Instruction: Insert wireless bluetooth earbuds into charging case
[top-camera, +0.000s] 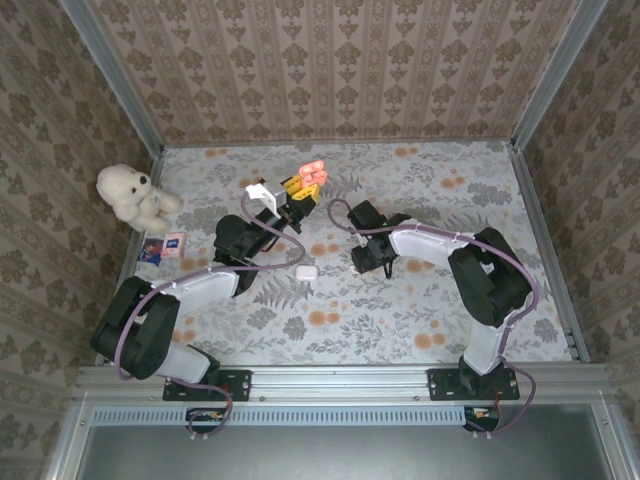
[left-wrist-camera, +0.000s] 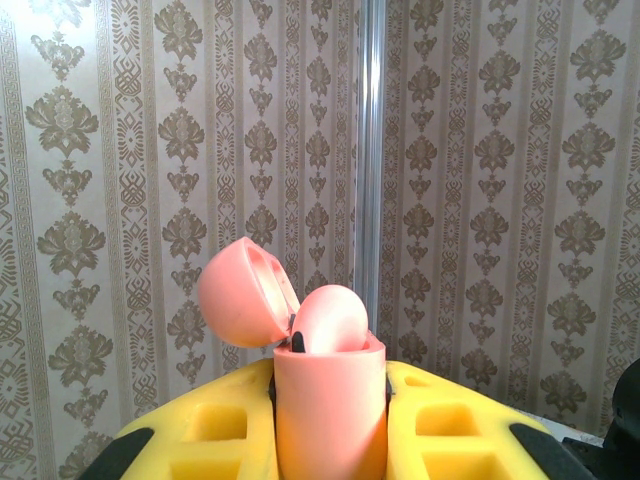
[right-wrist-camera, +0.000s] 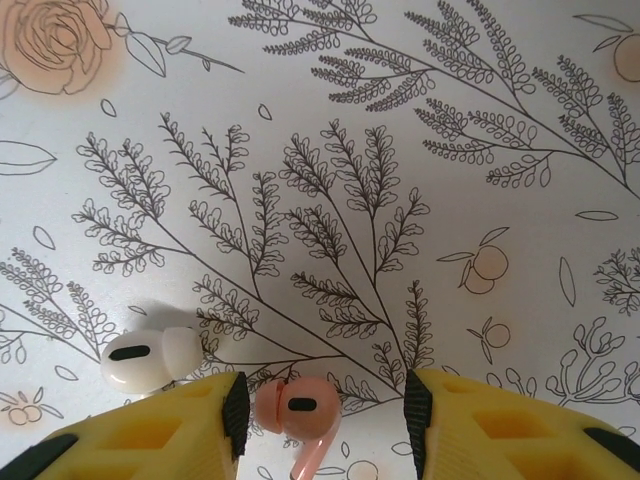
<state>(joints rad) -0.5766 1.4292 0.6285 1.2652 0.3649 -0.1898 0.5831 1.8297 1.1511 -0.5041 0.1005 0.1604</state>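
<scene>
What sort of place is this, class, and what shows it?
Probably a staged robot test booth: two arms bolted to a rail, with wallpapered panels in metal framing enclosing a floral-cloth table.

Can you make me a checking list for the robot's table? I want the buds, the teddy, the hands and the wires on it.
Surface: flowery tablecloth, flat, no spills seen.
Job's things: pink case, lid open; white case on the cloth; white earbud and pink earbud lying on the cloth, apart.
Clutter: teddy bear and small cards near the left edge.
Hands: left hand shut on the pink case; right hand open, a finger on either side of the pink earbud.
Cables: purple cables looped along both arms.
Surroundings: patterned walls on three sides.
</scene>
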